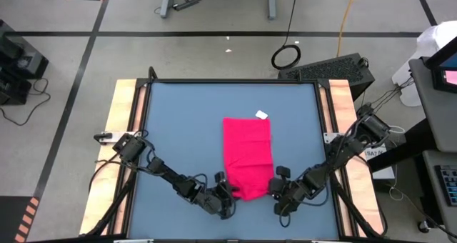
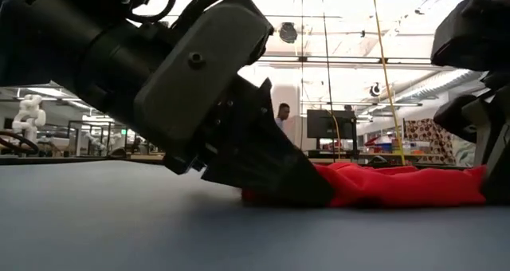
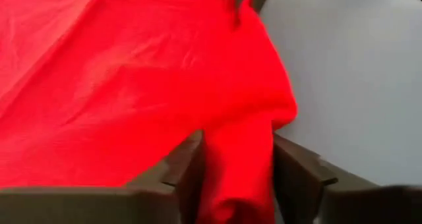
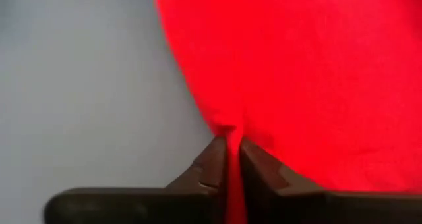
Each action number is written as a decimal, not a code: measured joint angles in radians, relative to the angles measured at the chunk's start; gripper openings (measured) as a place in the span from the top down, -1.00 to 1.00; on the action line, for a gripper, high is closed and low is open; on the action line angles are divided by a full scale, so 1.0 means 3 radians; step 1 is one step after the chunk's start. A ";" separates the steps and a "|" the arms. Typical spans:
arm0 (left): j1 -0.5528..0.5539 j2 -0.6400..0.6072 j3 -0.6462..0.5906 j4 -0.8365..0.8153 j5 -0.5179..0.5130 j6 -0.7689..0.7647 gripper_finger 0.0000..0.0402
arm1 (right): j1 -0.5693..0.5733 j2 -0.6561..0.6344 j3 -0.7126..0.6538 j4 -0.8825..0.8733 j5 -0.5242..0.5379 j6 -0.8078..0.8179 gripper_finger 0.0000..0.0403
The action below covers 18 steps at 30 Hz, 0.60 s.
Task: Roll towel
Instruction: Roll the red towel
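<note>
towel flat on blue table, near edge bunched | we see left gripper closing on its near-left corner | right gripper pinching its near-right corner | white tag at far edge

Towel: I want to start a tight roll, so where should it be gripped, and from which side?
Grip the towel by its two near corners, opposite the white tag, coming from the arms' edge. It lies flat and lengthwise, so rolling runs toward the tag.
</note>
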 joint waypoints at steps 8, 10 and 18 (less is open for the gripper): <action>-0.0001 -0.0108 -0.0010 -0.0068 0.0138 -0.0433 0.94 | 0.0300 -0.0341 0.0004 -0.0085 0.0085 -0.0416 0.30; 0.0010 -0.0127 -0.0013 -0.0072 0.0312 -0.0629 0.93 | 0.0418 -0.0371 0.0004 -0.0046 0.0257 -0.0547 0.14; 0.0115 -0.0259 -0.0016 -0.0071 0.0566 -0.1180 0.95 | 0.0742 -0.0031 0.0006 0.0314 0.0790 -0.0819 -0.30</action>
